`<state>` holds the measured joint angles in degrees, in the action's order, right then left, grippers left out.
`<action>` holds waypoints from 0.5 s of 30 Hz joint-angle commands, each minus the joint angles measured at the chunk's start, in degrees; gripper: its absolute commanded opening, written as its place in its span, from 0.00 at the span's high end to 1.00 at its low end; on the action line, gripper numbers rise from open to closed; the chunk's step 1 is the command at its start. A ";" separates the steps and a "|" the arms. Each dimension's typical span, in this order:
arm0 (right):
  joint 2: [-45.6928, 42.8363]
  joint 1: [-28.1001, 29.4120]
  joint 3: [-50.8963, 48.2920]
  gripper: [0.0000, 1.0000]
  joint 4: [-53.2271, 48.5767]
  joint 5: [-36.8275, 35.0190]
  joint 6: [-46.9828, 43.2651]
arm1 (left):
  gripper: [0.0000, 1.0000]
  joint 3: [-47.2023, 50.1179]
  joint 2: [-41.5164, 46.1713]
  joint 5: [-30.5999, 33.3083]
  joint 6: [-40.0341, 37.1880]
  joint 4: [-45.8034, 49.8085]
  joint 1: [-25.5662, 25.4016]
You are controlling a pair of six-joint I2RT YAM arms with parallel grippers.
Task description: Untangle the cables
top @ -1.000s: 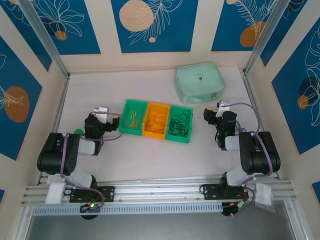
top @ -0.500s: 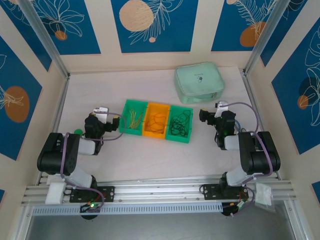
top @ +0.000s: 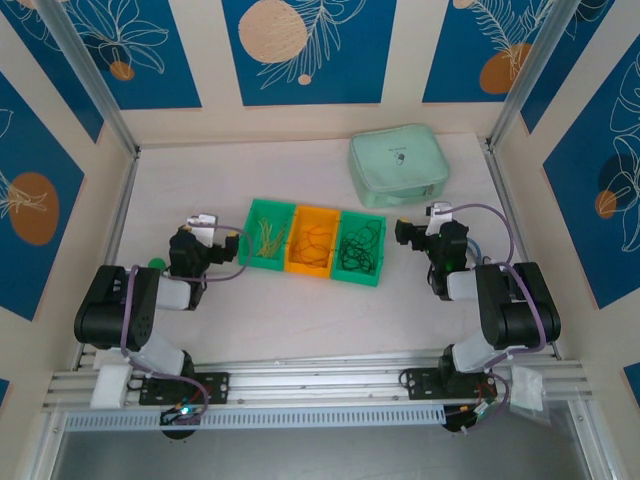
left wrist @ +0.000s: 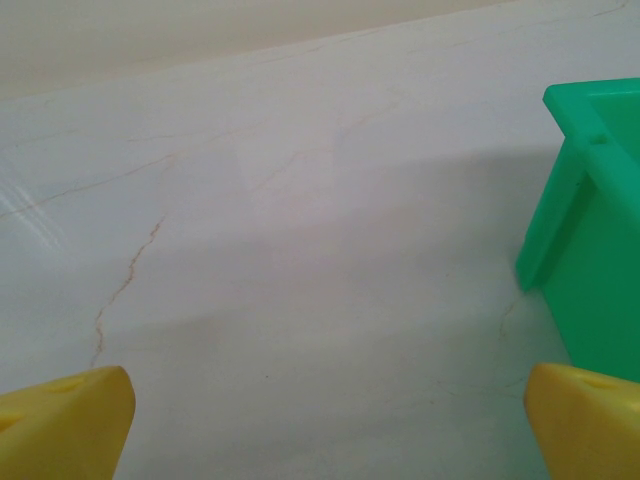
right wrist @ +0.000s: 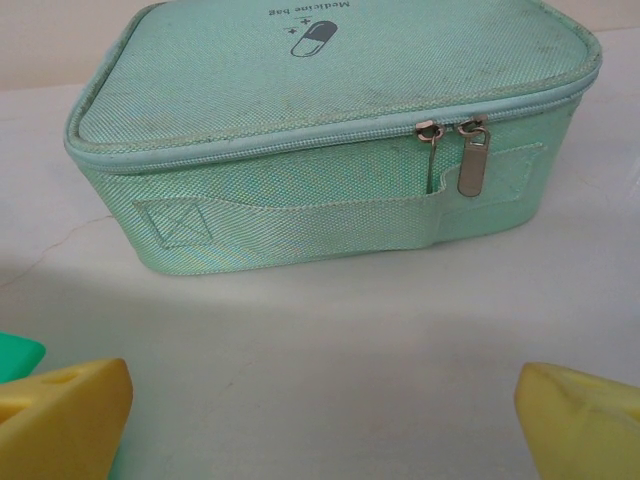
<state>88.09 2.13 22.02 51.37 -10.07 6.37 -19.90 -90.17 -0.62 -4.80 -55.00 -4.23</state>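
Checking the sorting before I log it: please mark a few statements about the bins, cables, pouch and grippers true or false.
1. The thin black looped cables lie in the right-hand green plastic bin. True.
2. The orange plastic bin holds pale yellow cables. False: it holds orange cables.
3. The mint-green fabric pouch is unzipped. False: its zip is shut.
4. The left gripper and right gripper are open, holding nothing. True.

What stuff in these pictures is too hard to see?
Top view: the cables are too small to count or check for knots.
Left wrist view: the green bin is cut off by the right edge, and its wall hides the inside.
Right wrist view: the zipped pouch hides whatever it holds.
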 commanded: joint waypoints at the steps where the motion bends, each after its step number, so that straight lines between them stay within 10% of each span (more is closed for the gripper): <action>1: 0.24 -0.24 -0.18 0.02 0.87 0.32 -0.98 | 0.01 -0.95 0.43 -0.34 0.38 0.01 0.20; 15: 0.19 -1.09 0.38 0.01 -0.18 2.32 -0.57 | 0.01 -1.11 0.43 -0.35 0.49 0.20 0.21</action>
<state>88.09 1.37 22.02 50.87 -8.54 6.39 -20.05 -90.17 -0.62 -4.78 -54.78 -4.23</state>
